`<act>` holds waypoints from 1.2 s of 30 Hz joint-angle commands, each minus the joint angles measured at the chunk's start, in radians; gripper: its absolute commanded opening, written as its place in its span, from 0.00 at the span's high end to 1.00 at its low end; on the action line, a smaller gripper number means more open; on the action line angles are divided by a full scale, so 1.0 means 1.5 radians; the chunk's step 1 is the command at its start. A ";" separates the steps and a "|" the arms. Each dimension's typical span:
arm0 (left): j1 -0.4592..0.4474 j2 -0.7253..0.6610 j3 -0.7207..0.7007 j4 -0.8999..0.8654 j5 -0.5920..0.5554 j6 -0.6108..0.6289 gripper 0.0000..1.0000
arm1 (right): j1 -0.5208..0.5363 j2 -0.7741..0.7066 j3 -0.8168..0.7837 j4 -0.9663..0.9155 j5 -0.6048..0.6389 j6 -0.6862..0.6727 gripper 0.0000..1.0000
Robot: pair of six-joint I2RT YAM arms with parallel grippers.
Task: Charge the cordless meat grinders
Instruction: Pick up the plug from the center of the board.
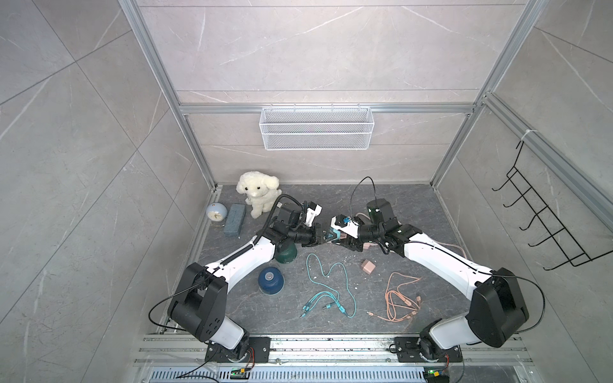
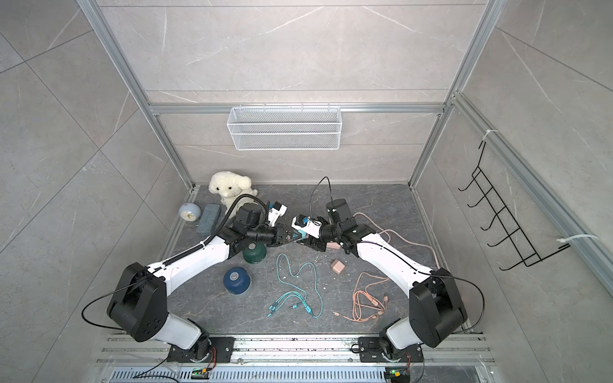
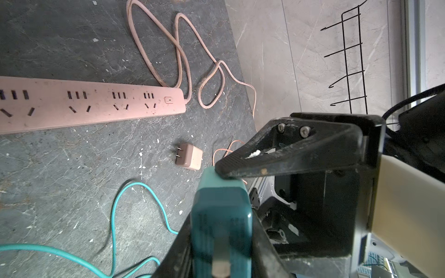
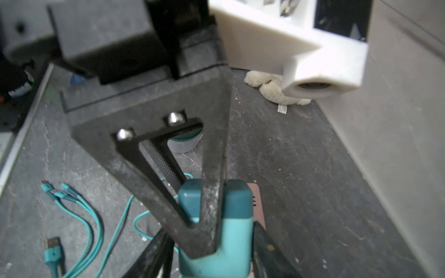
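A teal plug adapter (image 3: 221, 211), a smooth rounded plastic block with flat metal prongs, is clamped between the matte black fingers of the left gripper (image 1: 326, 237) above the middle of the dark, veined stone tabletop (image 1: 414, 212). The adapter's far end is touched by a ribbed fingertip (image 3: 231, 163) of the right gripper (image 1: 343, 244), whose jaws straddle the block; whether they grip it cannot be told. The dark green grinder (image 1: 285, 253), a glossy dome, is seen partly under the left arm. The dark blue grinder (image 1: 270, 280), topped by a round silver hub, stands just in front of it. A thin teal cable (image 1: 331, 288) is looped loosely beside them. A small pink cube adapter (image 3: 190, 156) lies near a long pink power strip (image 3: 84, 103).
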 commanded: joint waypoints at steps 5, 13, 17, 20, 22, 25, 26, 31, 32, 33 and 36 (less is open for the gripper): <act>0.013 -0.023 0.012 0.061 0.042 -0.008 0.88 | -0.014 -0.064 -0.028 0.050 -0.020 0.163 0.27; 0.042 -0.051 -0.028 0.210 0.045 -0.096 0.88 | -0.068 -0.059 -0.074 0.282 -0.088 0.626 0.30; 0.044 -0.080 -0.066 0.304 0.021 -0.121 0.87 | -0.077 -0.032 -0.097 0.407 -0.086 0.814 0.31; 0.045 -0.089 -0.077 0.338 0.020 -0.129 0.87 | -0.078 0.008 -0.109 0.558 -0.117 0.953 0.32; 0.045 -0.093 -0.083 0.355 0.024 -0.131 0.87 | -0.079 0.037 -0.121 0.688 -0.132 1.051 0.33; 0.046 -0.105 -0.095 0.384 0.021 -0.138 0.87 | -0.079 0.065 -0.114 0.741 -0.149 1.112 0.36; 0.046 -0.110 -0.097 0.386 0.018 -0.137 0.87 | -0.078 0.069 -0.115 0.751 -0.152 1.121 0.37; 0.055 -0.115 -0.101 0.395 -0.005 -0.143 0.87 | -0.075 0.080 -0.132 0.855 -0.171 1.204 0.41; 0.057 -0.113 -0.104 0.410 -0.007 -0.152 0.87 | -0.074 0.080 -0.134 0.863 -0.174 1.211 0.41; 0.059 -0.109 -0.106 0.429 -0.007 -0.163 0.87 | -0.072 0.083 -0.136 0.869 -0.176 1.216 0.40; 0.060 -0.103 -0.101 0.445 -0.008 -0.172 0.87 | -0.061 0.093 -0.136 0.882 -0.185 1.225 0.40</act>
